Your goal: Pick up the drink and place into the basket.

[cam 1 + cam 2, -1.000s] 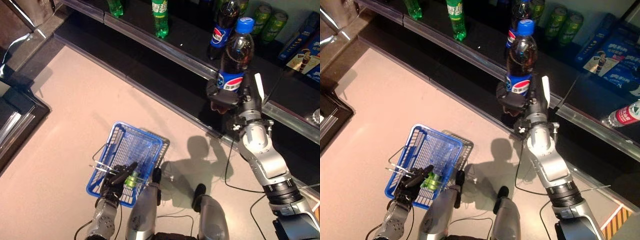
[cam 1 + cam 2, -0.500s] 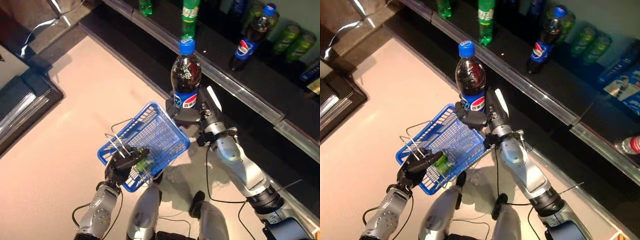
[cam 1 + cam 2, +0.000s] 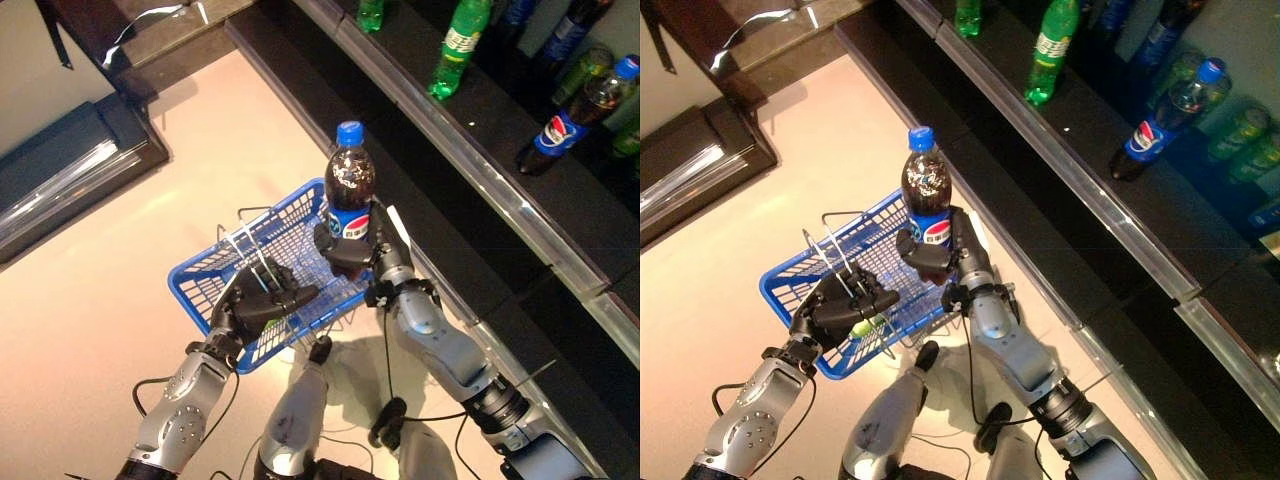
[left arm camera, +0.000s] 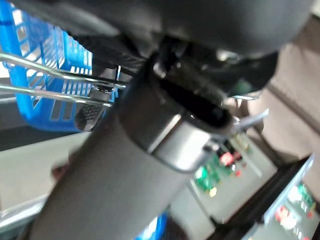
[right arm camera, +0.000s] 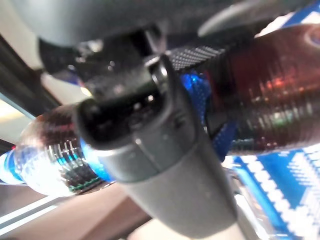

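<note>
A dark cola bottle with a blue cap and blue label stands upright in my right hand, whose fingers are curled round its lower part. It hangs over the right side of the blue wire basket. My left hand is shut on the basket's metal handles, holding it above the floor. A small green item lies in the basket under the left hand. The right wrist view shows the bottle past the thumb; the left wrist view shows the handles and the blue basket wall.
A dark shelf runs along the upper right with a green bottle, another cola bottle and green cans. A dark cabinet stands at the left. Pale floor lies beneath the basket.
The right hand has carried the cola bottle across to the left, over the basket's right side. The left hand still holds the basket by its handles. The camera has also shifted.
</note>
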Tool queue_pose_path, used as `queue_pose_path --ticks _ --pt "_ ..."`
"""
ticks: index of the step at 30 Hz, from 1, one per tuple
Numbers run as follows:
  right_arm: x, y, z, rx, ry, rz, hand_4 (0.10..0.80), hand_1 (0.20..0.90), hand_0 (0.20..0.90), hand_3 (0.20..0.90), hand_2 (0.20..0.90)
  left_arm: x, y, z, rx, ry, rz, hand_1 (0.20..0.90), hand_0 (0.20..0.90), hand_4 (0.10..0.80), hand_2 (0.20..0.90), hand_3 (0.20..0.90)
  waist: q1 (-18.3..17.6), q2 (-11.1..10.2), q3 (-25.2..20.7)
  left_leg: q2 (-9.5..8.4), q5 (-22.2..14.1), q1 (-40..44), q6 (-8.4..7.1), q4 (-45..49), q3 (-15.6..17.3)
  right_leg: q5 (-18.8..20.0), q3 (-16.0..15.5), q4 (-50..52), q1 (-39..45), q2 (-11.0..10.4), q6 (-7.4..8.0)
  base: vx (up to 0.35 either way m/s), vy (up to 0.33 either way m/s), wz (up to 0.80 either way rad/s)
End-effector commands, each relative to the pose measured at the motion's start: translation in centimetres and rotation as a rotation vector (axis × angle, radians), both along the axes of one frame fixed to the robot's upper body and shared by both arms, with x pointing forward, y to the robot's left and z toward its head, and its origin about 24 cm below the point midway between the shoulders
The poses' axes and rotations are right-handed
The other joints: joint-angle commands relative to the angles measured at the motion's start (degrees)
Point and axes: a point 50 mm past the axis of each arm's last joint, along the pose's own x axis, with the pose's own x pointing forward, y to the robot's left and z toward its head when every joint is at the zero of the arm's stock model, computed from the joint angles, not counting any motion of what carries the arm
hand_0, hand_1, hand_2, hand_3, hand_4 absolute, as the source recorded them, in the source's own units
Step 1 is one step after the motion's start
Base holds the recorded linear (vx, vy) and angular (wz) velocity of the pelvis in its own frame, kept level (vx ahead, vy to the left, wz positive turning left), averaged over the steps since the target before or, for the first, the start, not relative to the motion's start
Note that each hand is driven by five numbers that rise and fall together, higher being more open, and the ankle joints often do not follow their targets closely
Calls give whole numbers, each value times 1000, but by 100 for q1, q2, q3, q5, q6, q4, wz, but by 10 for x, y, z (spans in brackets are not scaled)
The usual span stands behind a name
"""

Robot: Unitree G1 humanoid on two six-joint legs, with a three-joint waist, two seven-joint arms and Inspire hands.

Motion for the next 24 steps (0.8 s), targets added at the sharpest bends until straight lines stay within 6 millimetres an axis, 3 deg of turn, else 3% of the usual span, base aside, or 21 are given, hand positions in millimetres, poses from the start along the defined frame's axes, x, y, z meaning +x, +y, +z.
queue_pose_path --ticks 1,6,15,20,21,24 --pt "-13 43 76 212 -314 143 100 300 300 200 300 -11 -43 104 -158 -575 -331 300 300 100 300 200 -67 15 -979 -43 -145 -101 128 392 -99 625 -125 -372 229 127 -386 -8 -13 8" --pt "-6 59 59 185 -246 138 100 300 300 200 300 -16 -52 117 -132 -652 -466 300 300 100 300 200 54 50 -1004 -111 -134 -144 128 392 -204 646 -179 -451 272 105 -370 -4 1 8" --pt "7 62 32 115 -172 56 100 300 300 200 300 -19 -50 130 -106 -755 -545 300 300 100 300 200 226 108 -994 -210 -102 -269 120 413 -335 672 -315 -487 266 58 -338 -16 2 7" --pt "14 56 -1 44 -66 -6 100 300 300 200 300 -21 -38 145 -23 -882 -497 300 300 100 300 200 346 112 -987 -266 -126 -321 122 435 -382 636 -384 -451 245 11 -305 -10 -6 3" --pt "13 54 -22 17 0 -26 100 300 300 200 300 -21 -33 151 -13 -919 -486 300 300 100 300 200 390 103 -976 -289 -135 -354 122 441 -410 633 -405 -463 237 7 -301 -33 -25 10" --pt "10 54 -41 -6 59 -47 100 300 300 200 300 -23 -31 155 -12 -949 -489 300 300 100 300 200 429 105 -951 -310 -136 -380 123 435 -436 640 -422 -471 221 15 -300 -35 -18 11"
